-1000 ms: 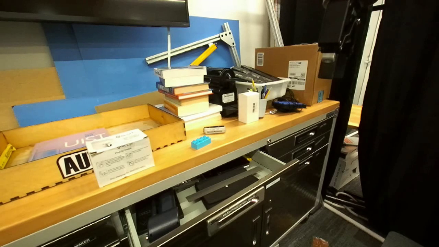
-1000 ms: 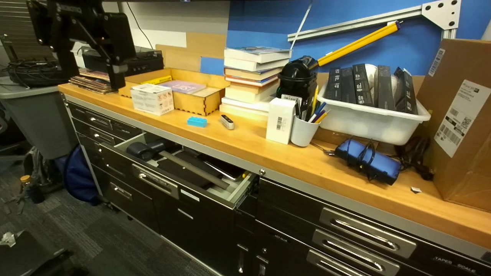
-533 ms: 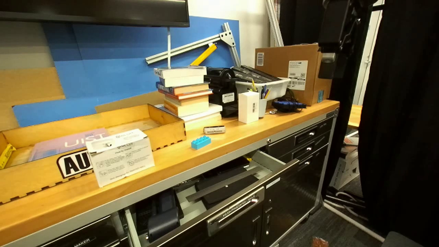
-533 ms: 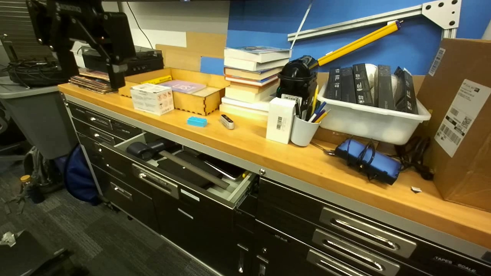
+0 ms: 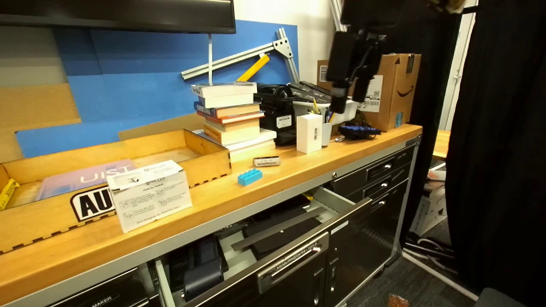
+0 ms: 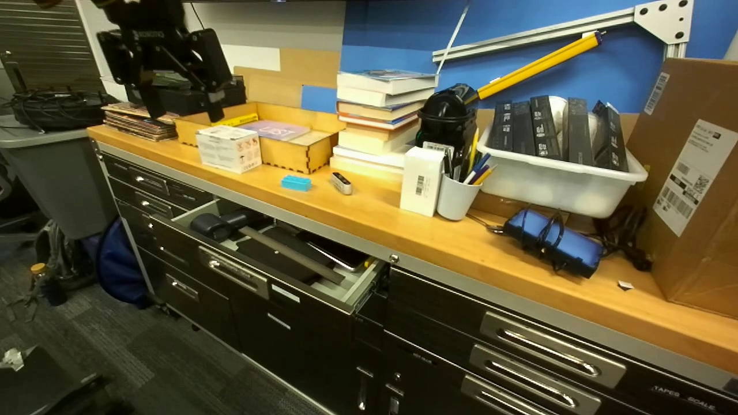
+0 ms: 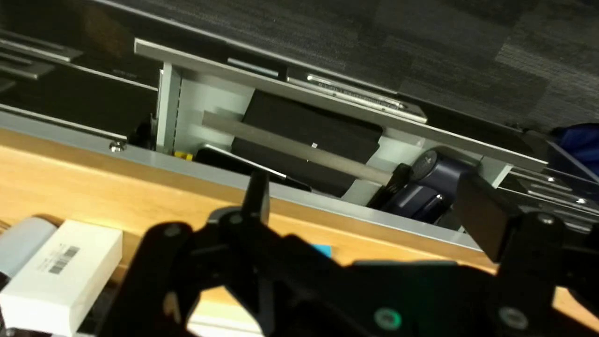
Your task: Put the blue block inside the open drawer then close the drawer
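Currently hovering with claw spread wide, pinching nothing. Find blue block on desk, near but apart from small pale gadget, not yet in open drawer. Best to centre over block, descend straight, straddle without nudging gadget, then grip squarely.

The pincer mostly hides the blue block (wrist view).

Wooden benchtop carrying blue block, book stack, wooden tray
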Robot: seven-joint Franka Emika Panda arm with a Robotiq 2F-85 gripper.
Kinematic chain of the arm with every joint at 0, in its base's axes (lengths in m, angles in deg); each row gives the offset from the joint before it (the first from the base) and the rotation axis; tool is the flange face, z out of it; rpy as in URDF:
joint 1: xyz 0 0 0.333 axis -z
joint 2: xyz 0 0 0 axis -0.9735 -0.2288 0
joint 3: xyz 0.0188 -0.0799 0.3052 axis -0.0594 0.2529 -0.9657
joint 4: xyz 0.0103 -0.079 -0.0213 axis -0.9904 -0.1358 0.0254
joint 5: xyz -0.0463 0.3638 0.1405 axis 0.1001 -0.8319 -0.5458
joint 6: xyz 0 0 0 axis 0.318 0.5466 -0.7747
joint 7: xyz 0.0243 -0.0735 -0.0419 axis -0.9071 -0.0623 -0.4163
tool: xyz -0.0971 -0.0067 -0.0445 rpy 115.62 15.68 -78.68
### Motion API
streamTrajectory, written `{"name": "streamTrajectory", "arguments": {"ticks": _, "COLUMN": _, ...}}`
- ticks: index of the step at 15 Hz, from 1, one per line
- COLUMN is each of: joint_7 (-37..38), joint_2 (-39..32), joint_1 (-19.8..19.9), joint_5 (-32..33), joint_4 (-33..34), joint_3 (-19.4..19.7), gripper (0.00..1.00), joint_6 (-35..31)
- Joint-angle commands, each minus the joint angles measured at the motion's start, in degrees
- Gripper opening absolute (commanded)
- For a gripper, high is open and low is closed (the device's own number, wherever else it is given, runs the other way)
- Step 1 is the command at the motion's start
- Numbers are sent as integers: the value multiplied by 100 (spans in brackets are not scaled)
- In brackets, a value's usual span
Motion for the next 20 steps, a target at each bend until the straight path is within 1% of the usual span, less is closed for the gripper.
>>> {"name": "streamTrajectory", "arguments": {"ticks": 1, "joint_7": 696, "joint_2": -902, "joint_1": -9, "joint_5": 475, "joint_4": 288, "joint_3": -531, "gripper": 100, "joint_6": -1131}}
{"name": "streamTrajectory", "arguments": {"ticks": 3, "joint_7": 1271, "joint_2": -1373, "joint_1": 95, "joint_5": 953, "joint_4": 363, "joint_3": -861, "gripper": 100, "joint_6": -1788}}
{"name": "streamTrajectory", "arguments": {"ticks": 5, "joint_7": 1964, "joint_2": -1862, "joint_1": 215, "joint_5": 1531, "joint_4": 506, "joint_3": -1132, "gripper": 100, "joint_6": -2295}}
{"name": "streamTrajectory", "arguments": {"ticks": 8, "joint_7": 3069, "joint_2": -2548, "joint_1": 389, "joint_5": 2496, "joint_4": 801, "joint_3": -1355, "gripper": 100, "joint_6": -2720}}
{"name": "streamTrajectory", "arguments": {"ticks": 11, "joint_7": 4406, "joint_2": -3068, "joint_1": 443, "joint_5": 3467, "joint_4": 1009, "joint_3": -1335, "gripper": 100, "joint_6": -3076}}
{"name": "streamTrajectory", "arguments": {"ticks": 14, "joint_7": 5699, "joint_2": -3326, "joint_1": 293, "joint_5": 4588, "joint_4": 1040, "joint_3": -1170, "gripper": 100, "joint_6": -3246}}
{"name": "streamTrajectory", "arguments": {"ticks": 15, "joint_7": 5911, "joint_2": -3391, "joint_1": 201, "joint_5": 4822, "joint_4": 1027, "joint_3": -1120, "gripper": 100, "joint_6": -3232}}
{"name": "streamTrajectory", "arguments": {"ticks": 17, "joint_7": 6201, "joint_2": -3606, "joint_1": 75, "joint_5": 5053, "joint_4": 995, "joint_3": -1038, "gripper": 100, "joint_6": -3183}}
{"name": "streamTrajectory", "arguments": {"ticks": 18, "joint_7": 6243, "joint_2": -3724, "joint_1": 16, "joint_5": 5022, "joint_4": 997, "joint_3": -1006, "gripper": 100, "joint_6": -3208}}
{"name": "streamTrajectory", "arguments": {"ticks": 20, "joint_7": 6098, "joint_2": -3952, "joint_1": -103, "joint_5": 4764, "joint_4": 1028, "joint_3": -952, "gripper": 100, "joint_6": -3272}}
